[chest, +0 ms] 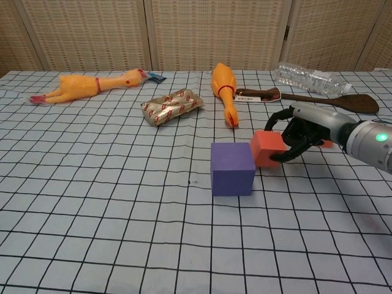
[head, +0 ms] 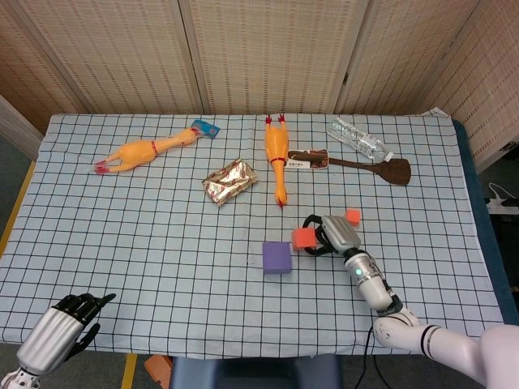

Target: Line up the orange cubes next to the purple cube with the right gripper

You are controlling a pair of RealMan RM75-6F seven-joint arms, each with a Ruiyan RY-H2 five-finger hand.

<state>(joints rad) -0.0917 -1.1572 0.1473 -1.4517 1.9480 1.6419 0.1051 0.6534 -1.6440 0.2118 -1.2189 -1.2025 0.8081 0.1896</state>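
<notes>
So the right robot hand (chest: 294, 136) has its fingers wrapped around one orange cube (chest: 267, 147) and is holding it just beside the purple cube (chest: 232, 168), on that cube's right and a bit toward the back. From the chest view I honestly can't tell if the two cubes are touching or if the orange one is sitting on the tabletop (head: 162, 235) yet or hanging slightly above it. Biggest risk I see: if the robot hand pushes any further left, the orange cube bumps the purple one and shoves it out of place, so the line ends up crooked. Also if it lets go while the cube is tilted or not fully down, it could tip or roll away from the purple cube. There's a second orange cube (head: 353, 215) further back on the right. In the head view it's plain enough, but in the chest view it's almost entirely hidden behind the robot hand, just a sliver of orange showing. The left robot hand (head: 69, 320) is way down at the near left corner, holding nothing, fingers look curled in, though it's partly cut off by the frame edge and never shows in the chest view.
</notes>
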